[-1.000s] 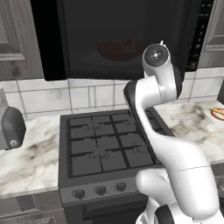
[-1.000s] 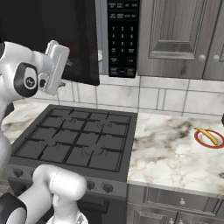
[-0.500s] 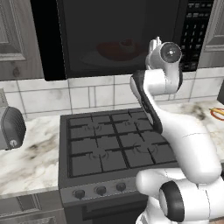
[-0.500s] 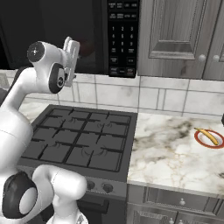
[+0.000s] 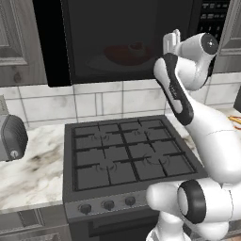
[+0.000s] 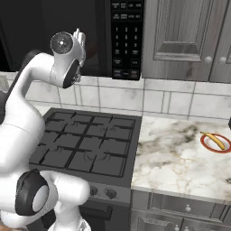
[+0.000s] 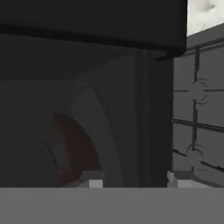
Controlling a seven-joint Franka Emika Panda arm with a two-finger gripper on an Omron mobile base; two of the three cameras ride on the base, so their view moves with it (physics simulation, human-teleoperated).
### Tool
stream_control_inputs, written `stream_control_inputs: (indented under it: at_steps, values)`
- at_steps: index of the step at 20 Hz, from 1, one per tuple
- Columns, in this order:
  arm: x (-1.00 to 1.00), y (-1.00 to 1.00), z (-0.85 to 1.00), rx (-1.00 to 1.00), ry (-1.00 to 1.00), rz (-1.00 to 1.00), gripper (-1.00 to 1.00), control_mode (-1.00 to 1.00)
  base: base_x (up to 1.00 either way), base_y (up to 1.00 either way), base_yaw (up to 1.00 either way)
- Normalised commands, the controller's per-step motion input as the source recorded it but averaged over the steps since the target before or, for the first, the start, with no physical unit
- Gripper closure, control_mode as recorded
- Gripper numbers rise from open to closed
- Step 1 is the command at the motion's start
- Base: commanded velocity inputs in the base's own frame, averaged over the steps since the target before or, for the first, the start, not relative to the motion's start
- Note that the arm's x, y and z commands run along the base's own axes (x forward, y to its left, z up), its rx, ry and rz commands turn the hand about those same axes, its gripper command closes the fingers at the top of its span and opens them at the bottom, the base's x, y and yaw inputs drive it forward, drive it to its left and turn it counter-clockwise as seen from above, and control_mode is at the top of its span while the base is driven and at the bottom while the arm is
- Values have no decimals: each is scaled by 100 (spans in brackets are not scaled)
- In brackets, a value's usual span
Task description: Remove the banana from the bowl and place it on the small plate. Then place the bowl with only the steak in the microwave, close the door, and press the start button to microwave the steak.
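Microwave (image 5: pixel 127 42) fills upper centre of left base view; its door (image 5: pixel 113 44) appears shut, tinted window dark. Through the glass, upper centre of frame: red bowl (image 5: pixel 128 54) on pale turntable (image 5: pixel 101 62), w/ steak (image 5: pixel 137 46) as a small reddish lump in it. Banana (image 6: pixel 213 140) lies on small plate (image 6: pixel 215 143), right edge of right base view, on marble counter (image 6: pixel 176 153), well apart from the microwave.

Gripper (image 5: pixel 172 41) is raised at upper right of left base view, just in front of the door's right side, left of keypad panel (image 6: pixel 127 38) as seen in right base view. Hand view: two tips at bottom, apart w/ a clear gap, nothing between them; whether they are wide or part-closed cannot be told.

Handling, as judged: remaining target is prob. the start button (image 6: pixel 118 72) on lower keypad, exact key too small to read. Rigid flat panel, small stiff button; no grasp needed, a fingertip push square-on. Light force suffices; off-centre contact risks a neighbouring key.
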Motion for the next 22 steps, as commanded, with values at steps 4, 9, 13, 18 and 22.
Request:
stream_control_inputs:
  at_steps: [4, 9, 13, 18, 22]
  values:
    - [-75, -6, -3, 0, -16, 17, -100, -100, 0, 0, 0]
    - [-100, -51, -7, 3, -24, 9, -100, -100, 0, 0, 0]
    - [-59, -100, -22, 15, -7, 0, -100, -100, 0, 0, 0]
    - [-8, -84, -32, 12, -1, 0, -100, -100, 0, 0, 0]
    - [9, -9, -33, 3, -1, 3, -100, -100, 0, 0, 0]
